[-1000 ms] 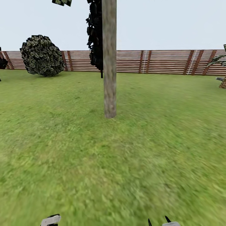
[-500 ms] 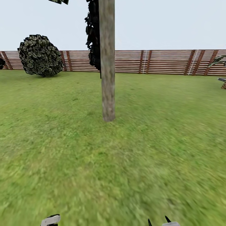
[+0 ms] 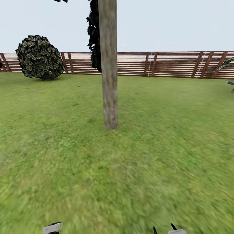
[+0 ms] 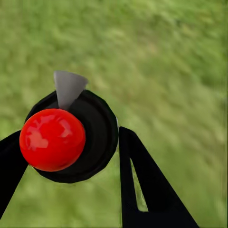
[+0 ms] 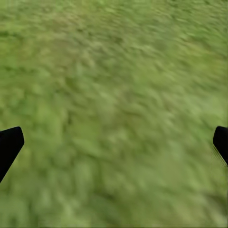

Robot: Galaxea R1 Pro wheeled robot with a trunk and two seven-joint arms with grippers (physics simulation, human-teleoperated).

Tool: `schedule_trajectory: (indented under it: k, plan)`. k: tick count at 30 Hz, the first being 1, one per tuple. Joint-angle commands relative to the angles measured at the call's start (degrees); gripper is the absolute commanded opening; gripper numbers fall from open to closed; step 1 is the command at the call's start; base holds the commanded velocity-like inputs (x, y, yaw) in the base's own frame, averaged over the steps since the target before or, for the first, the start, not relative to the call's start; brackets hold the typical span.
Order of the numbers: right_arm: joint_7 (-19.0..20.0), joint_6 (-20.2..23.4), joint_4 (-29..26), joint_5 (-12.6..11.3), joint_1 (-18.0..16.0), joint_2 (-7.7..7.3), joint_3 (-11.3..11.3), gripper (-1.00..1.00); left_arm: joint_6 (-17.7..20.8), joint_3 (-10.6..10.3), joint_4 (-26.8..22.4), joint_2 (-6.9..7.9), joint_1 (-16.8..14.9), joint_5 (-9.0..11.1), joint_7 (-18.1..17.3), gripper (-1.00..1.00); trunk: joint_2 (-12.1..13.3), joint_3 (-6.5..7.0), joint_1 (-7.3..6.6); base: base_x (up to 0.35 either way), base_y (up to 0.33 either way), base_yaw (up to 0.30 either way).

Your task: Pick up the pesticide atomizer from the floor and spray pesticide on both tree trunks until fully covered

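Note:
One tree trunk (image 3: 109,65), pale grey-brown and mottled, rises straight from the lawn ahead, slightly left of centre, and its crown is cut off by the frame's top. In the left wrist view my left gripper (image 4: 69,142) is shut on the pesticide atomizer (image 4: 71,137), a black round body with a red ball top and a grey nozzle. My right gripper (image 5: 115,142) is open over bare grass, its black fingertips (image 5: 9,145) far apart. At the head view's lower edge the right gripper (image 3: 164,230) tips poke in.
A brown slat fence (image 3: 162,64) closes the lawn at the back. A round leafy bush (image 3: 40,58) stands at the back left, a black column-shaped tree (image 3: 95,35) just behind the trunk, and palm fronds (image 3: 227,63) at the right edge. Open grass lies between me and the trunk.
The whole head view has shifted: the trunk looks larger and nearer and has drifted slightly left, so the camera has moved toward it. The gripper tips keep their places in the frame.

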Motion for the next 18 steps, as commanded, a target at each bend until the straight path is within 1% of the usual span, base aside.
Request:
schedule_trajectory:
  k: [1, 4, 6, 14, 18]
  plan:
    - [0.0, -0.1, 0.0, -0.1, 0.0, -0.02, 0.2, 1.0, -0.2, -0.3, 0.1, 0.05, 0.0, 0.6, -0.2, -1.0, 0.0, -0.05, 0.02, 0.34, -0.076, 0.0]
    - [0.0, -0.1, 0.0, -0.2, 0.0, 0.13, 0.3, 1.0, -0.2, -0.3, 0.1, 0.06, 0.0, 0.6, -0.2, -1.0, 0.0, -0.05, 0.02, 0.34, -0.076, 0.006]
    - [-0.1, -0.2, 0.0, -0.3, 0.0, 0.3, 0.3, 1.0, -0.2, -0.3, 0.1, 0.06, 0.0, 0.6, -0.2, -1.0, 0.0, -0.05, 0.02, 0.34, -0.077, 0.105]
    - [-0.1, -0.2, -0.1, -0.4, 0.0, 0.5, 0.3, 1.0, -0.3, -0.3, 0.1, 0.06, 0.0, 0.6, -0.2, -1.0, 0.0, -0.05, 0.02, 0.34, -0.076, 0.247]
    - [-0.1, -0.1, -0.1, -0.4, 0.0, 0.48, 0.3, 1.0, -0.3, -0.3, 0.1, 0.06, 0.0, 0.7, -0.2, -1.0, 0.0, -0.05, 0.02, 0.34, -0.076, 0.104]
